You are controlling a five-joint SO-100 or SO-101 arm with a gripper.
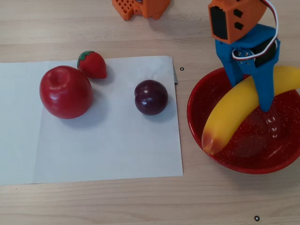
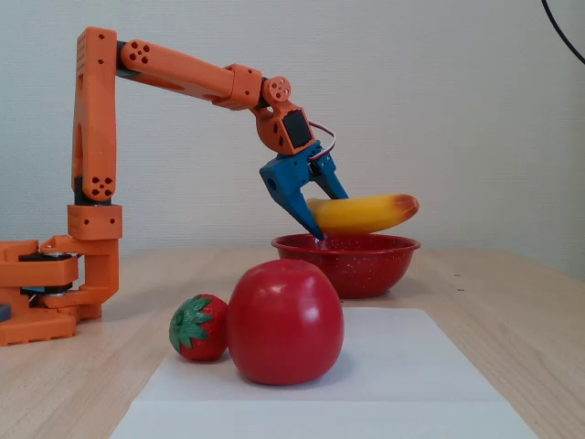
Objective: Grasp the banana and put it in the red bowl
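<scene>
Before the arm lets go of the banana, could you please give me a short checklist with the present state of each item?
1. Gripper shut on the banana: ok.
2. Banana over the red bowl: ok in the overhead view.
3. Banana low enough to drop: ok, just above the rim in the fixed view.
4. Banana touching the bowl floor: no.
5. Bowl free of other fruit: ok; plum, apple and strawberry lie apart on the paper.

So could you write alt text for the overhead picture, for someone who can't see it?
A blue gripper on an orange arm holds a long yellow toy banana over a glossy red speckled bowl. To the left, a white paper sheet carries a red apple, a small strawberry and a dark plum.
</scene>
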